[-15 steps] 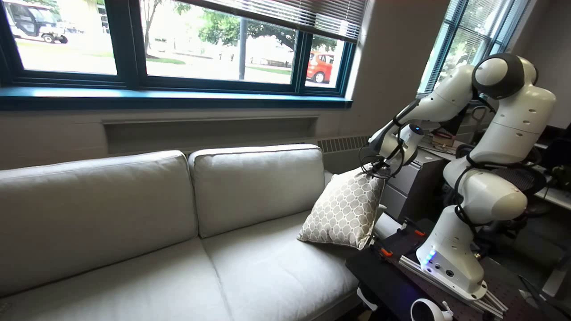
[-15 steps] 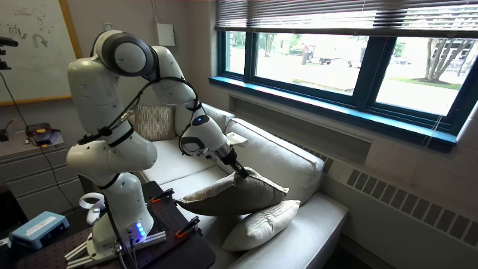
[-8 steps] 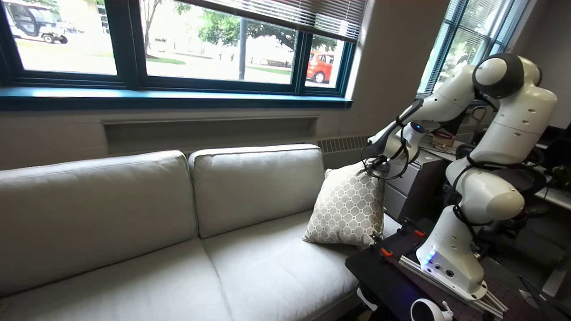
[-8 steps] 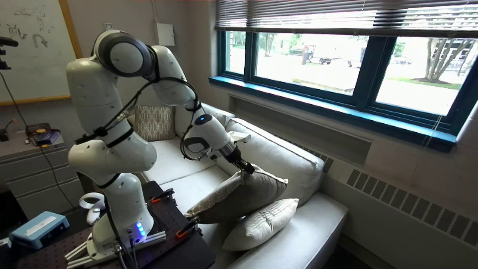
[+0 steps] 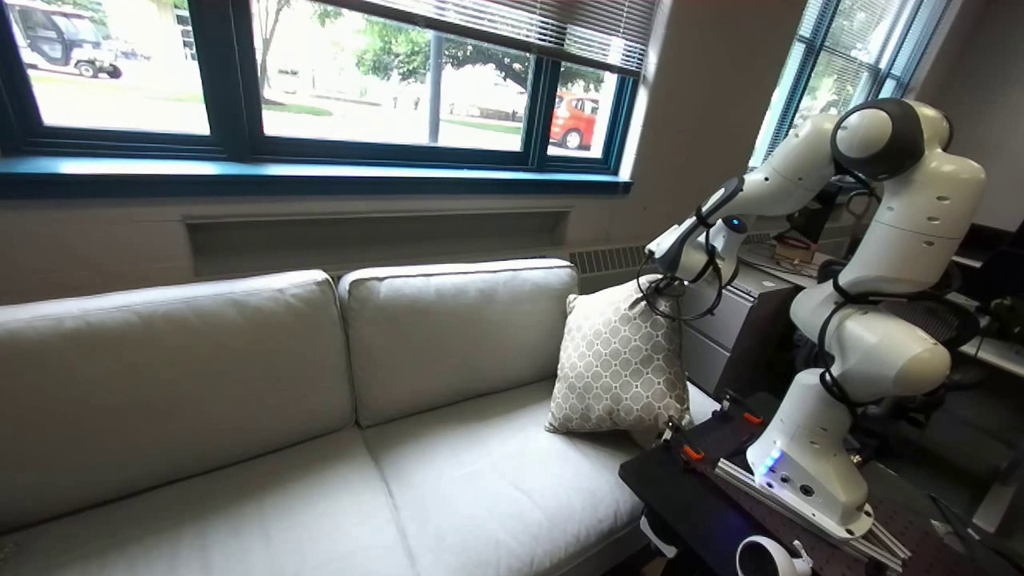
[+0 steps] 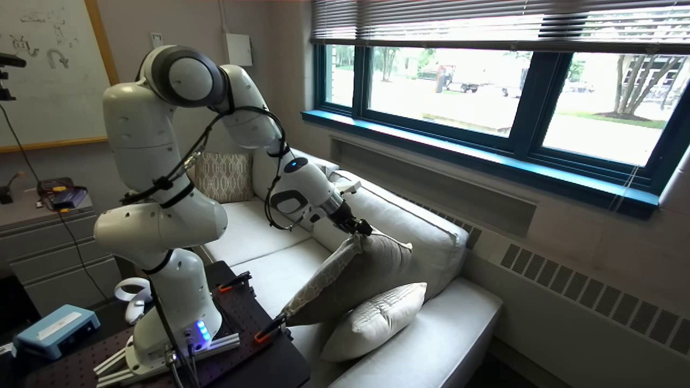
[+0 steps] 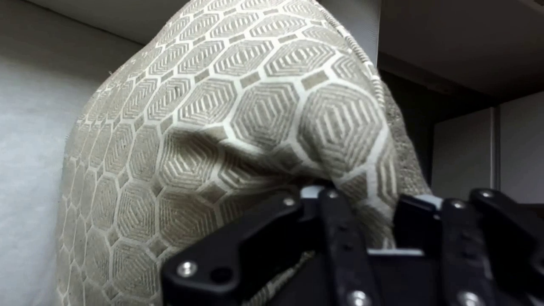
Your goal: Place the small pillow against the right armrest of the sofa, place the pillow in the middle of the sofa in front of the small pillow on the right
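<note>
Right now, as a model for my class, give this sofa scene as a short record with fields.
Held: patterned pillow, gripped near its top by the tool
Pose: tilted, in front of the small pillow; contact with the sofa unclear
Small pillow: lying against the right armrest
Far end of the sofa: another patterned cushion
</note>
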Controlling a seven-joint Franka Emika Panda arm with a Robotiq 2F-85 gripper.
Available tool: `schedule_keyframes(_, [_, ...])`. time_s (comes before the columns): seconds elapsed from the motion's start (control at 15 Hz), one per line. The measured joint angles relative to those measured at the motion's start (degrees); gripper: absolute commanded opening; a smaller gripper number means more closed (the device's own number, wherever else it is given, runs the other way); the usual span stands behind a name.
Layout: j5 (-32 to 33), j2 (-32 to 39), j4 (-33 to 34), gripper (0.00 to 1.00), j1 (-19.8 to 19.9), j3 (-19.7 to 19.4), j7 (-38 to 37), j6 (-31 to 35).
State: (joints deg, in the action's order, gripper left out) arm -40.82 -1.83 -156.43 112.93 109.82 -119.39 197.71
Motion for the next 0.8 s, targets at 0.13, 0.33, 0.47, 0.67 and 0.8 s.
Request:
schedule_keyframes(0.13, [0.0,-1.1,-0.1,0.01,-1.0,-0.1,-0.2,0.0])
schedule_keyframes(0.33, [0.0,-2.3,-1.2,0.01,-2.1,-0.9,-0.5,0.0])
schedule_keyframes(0.47, [0.0,-2.8,-2.2,0.01,-2.5,-1.7,-0.5,0.0])
schedule_keyframes(0.67, [1.7,-3.0,-3.1,0.01,-2.1,-1.1,0.6,-0.8])
schedule_keyframes(0.8, [6.4,-2.9,-2.8,0.01,-1.8,-0.3,0.7,-3.3])
